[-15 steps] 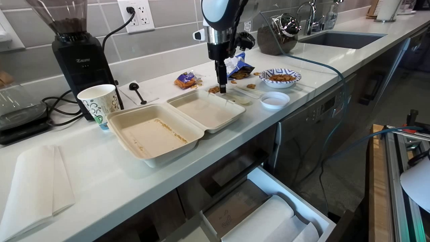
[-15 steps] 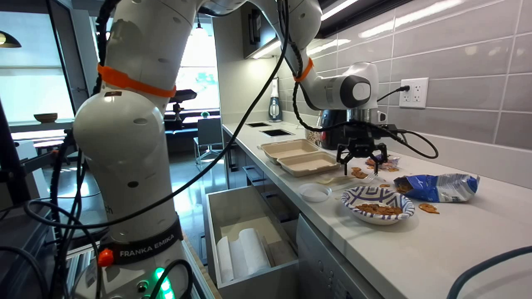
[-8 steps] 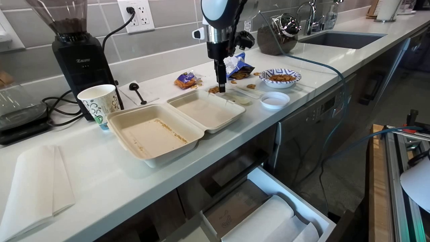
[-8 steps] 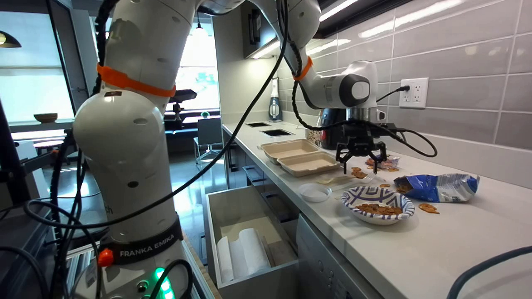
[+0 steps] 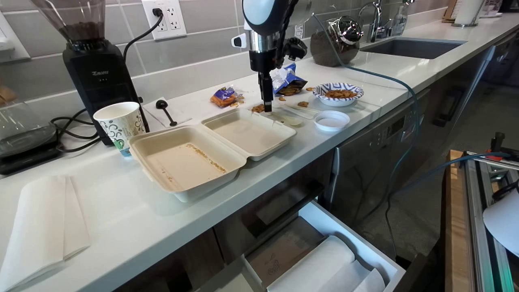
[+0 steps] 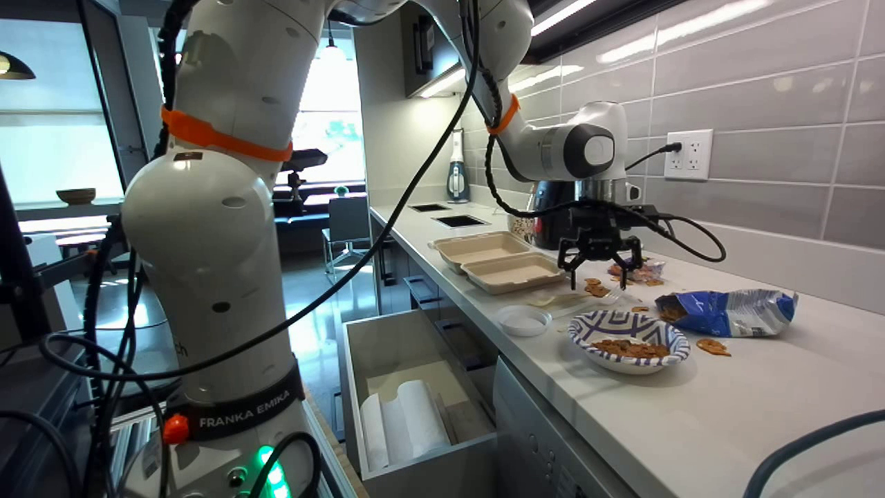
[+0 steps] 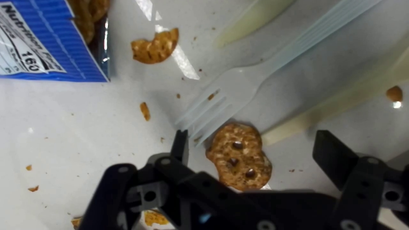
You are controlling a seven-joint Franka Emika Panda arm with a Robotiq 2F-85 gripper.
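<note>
My gripper (image 7: 252, 137) stands open in the wrist view, holding nothing. A brown pretzel crisp (image 7: 239, 156) with small holes lies flat on the counter in the space between the fingers, closer to the left one; its lower edge is partly hidden by the gripper body. Touching or nearly touching the crisp are a clear plastic fork (image 7: 243, 83), by its tines, and a pale yellowish utensil handle (image 7: 306, 123). In both exterior views the gripper (image 6: 599, 282) points straight down, low over the counter, with the crisp (image 5: 258, 108) close to its fingertips.
A blue pretzel bag (image 6: 726, 312), a patterned bowl (image 6: 588, 346) of crisps and a white dish (image 5: 331, 126) stand nearby. An opened takeout box (image 5: 239, 151) lies beside the gripper. Behind are a smaller snack bag (image 5: 224, 96) and the tiled wall. Below, a drawer (image 6: 484, 449) stands pulled out.
My gripper has shifted very slightly toward the takeout box, with its fingers staying apart. The objects on the counter have not moved.
</note>
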